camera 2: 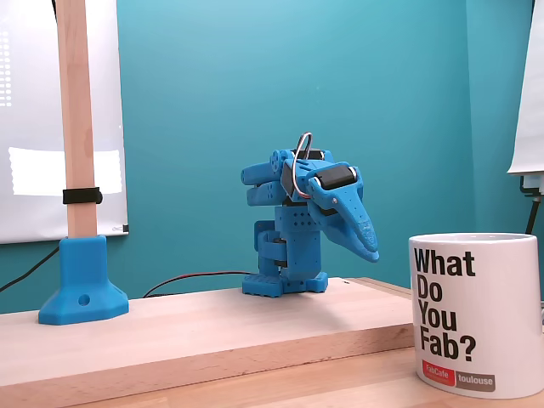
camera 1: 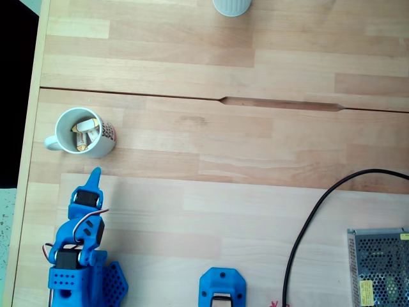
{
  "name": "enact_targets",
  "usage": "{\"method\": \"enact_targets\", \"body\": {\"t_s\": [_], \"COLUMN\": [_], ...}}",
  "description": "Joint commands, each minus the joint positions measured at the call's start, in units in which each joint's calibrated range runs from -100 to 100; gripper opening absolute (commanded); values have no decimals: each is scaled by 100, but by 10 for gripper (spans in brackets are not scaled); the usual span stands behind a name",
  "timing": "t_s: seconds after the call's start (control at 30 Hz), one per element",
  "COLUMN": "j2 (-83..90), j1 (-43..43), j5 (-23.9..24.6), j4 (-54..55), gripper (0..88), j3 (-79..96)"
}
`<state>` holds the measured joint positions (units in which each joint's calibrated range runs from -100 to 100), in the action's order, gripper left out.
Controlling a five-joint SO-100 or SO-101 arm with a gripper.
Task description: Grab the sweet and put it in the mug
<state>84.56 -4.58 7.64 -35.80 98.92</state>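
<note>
The white mug [camera 1: 96, 146] stands at the table's left with its handle pointing left and a reddish pattern on its side. Cream-wrapped sweets [camera 1: 84, 130] lie inside it. In a fixed view from the table's level, the mug [camera 2: 476, 314] is close at the right and carries dark lettering and a red label; its inside is hidden there. My blue gripper [camera 1: 96, 171] is folded back just below the mug, its tip pointing at it without touching. Seen from the side, the gripper [camera 2: 372, 252] slopes down with its jaws together and nothing between them.
A plain pale cup [camera 1: 231, 6] sits at the far edge. A black cable [camera 1: 305, 224] and a metal mesh box [camera 1: 378, 268] lie at the right. A blue post base [camera 1: 222, 289] stands near the front, holding a wooden post [camera 2: 76, 127]. A seam [camera 1: 281, 103] crosses the table.
</note>
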Motion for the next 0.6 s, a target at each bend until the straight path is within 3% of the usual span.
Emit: {"method": "enact_targets", "body": {"t_s": [0.0,0.27,0.57], "j2": [64,55,64], "j1": [-87,-109,-109], "j5": [-24,0,15], "j4": [-17,-65,-1138], "gripper": [35,32,31], "j3": [54,36,-356]}}
